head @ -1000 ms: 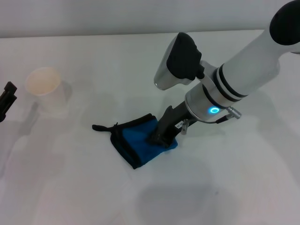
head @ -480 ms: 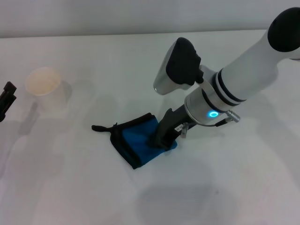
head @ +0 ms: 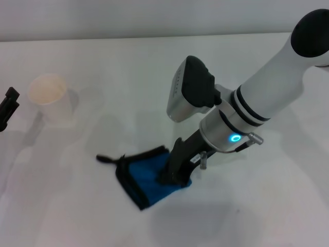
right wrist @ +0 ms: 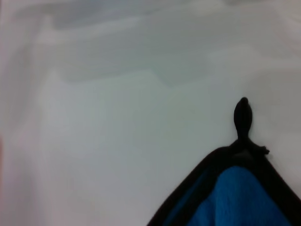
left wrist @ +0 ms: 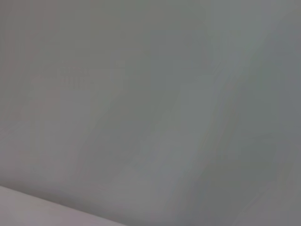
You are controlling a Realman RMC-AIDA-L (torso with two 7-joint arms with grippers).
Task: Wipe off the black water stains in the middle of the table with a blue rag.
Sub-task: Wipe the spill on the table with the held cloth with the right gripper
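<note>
The blue rag (head: pixel 145 179) lies folded on the white table (head: pixel 103 62), a little in front of its middle, with its black loop (head: pixel 105 158) pointing left. My right gripper (head: pixel 172 176) comes down from the right onto the rag's right corner and is shut on it, pressing it to the tabletop. In the right wrist view the rag (right wrist: pixel 244 200) fills the near corner and its loop (right wrist: pixel 242 115) lies flat on bare white table. The black water stains are not visible in any view. My left gripper (head: pixel 7 106) stays at the far left edge.
A white paper cup (head: pixel 49 96) stands upright at the back left, well apart from the rag. The left wrist view shows only a plain grey surface.
My right gripper has dragged the blue rag toward the table's front edge and slightly left. The left arm and the cup have not moved.
</note>
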